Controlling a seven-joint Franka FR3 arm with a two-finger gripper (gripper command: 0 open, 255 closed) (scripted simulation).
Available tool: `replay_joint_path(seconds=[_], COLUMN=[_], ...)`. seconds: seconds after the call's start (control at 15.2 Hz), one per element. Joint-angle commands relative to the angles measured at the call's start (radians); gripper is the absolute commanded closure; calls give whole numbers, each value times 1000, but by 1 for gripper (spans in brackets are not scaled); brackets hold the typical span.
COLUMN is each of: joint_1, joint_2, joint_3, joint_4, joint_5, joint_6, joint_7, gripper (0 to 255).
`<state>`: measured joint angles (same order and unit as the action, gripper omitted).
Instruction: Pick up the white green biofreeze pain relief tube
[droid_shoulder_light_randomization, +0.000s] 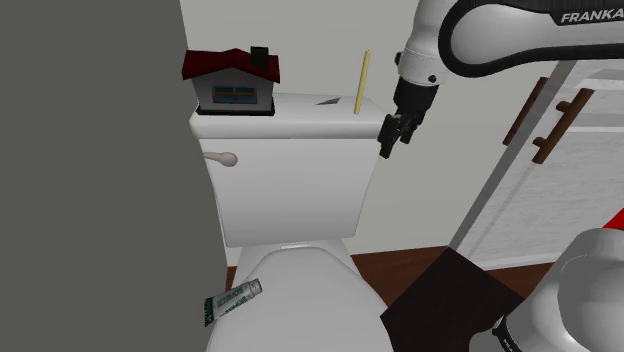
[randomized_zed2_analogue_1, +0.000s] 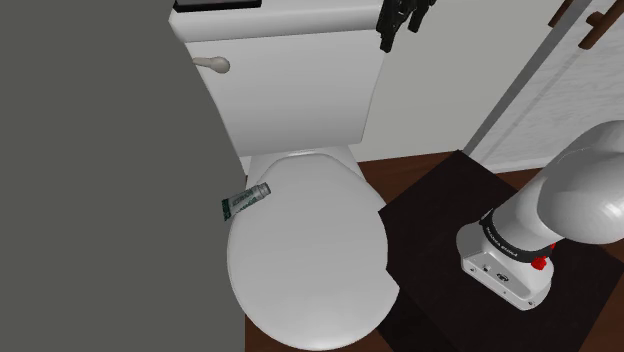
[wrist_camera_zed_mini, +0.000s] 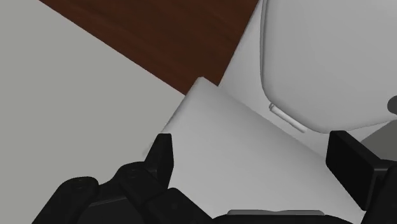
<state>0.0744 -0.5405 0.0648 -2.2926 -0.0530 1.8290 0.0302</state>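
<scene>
Tube (droid_shoulder_light_randomization: 232, 299) lies on the edge of the toilet lid (droid_shoulder_light_randomization: 310, 300), beside the grey wall (droid_shoulder_light_randomization: 90, 200). Gripper (droid_shoulder_light_randomization: 388, 135) hangs well apart, beside the tank (droid_shoulder_light_randomization: 290, 190), its 2 fingers (wrist_camera_zed_mini: 162, 156) spread wide, holding nothing.

Lit softly, evenly. Looked crisp edge to edge. Glowed brightest on toilet lid (randomized_zed2_analogue_1: 310, 250), fell duller across grey wall (randomized_zed2_analogue_1: 100, 180) at frame left.

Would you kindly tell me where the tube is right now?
The tube lies on the toilet lid's edge at the shoulder view's lower left, beside the grey wall, below the tank.
</scene>
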Motion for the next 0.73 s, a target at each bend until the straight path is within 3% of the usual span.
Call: replay_joint_path(seconds=[0.0,0.66], joint_1=[15,92], joint_2=[69,376], joint_3=[8,80], joint_4=[16,115], joint_5=[-3,-29], joint_6=[48,218], joint_7=[-30,-129], gripper=[0,0])
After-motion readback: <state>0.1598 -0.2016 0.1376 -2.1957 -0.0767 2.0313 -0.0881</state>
